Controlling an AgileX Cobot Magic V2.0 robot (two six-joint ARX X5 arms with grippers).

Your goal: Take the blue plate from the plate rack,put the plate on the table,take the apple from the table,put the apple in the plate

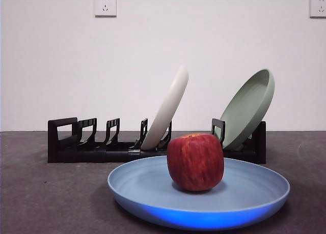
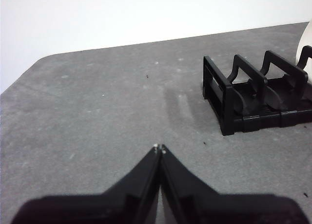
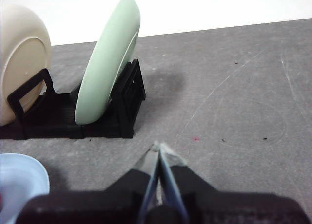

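The dark red apple (image 1: 195,162) stands upright in the middle of the light-blue plate (image 1: 153,185), which lies flat on the grey table (image 1: 46,198) in front of the black plate rack (image 1: 76,142). A sliver of the blue plate (image 3: 19,185) also shows in the right wrist view. My left gripper (image 2: 159,148) is shut with nothing in it, over bare table near the handle end of the rack (image 2: 253,95). My right gripper (image 3: 157,148) is shut and empty, beside the rack's other end (image 3: 117,112). Neither arm shows in the front view.
A cream-white plate (image 1: 167,109) leans in a middle slot of the rack and a sage-green plate (image 1: 249,107) leans at its right end. The table's rounded corner and edge (image 2: 29,70) lie beyond the left gripper. A white wall stands behind.
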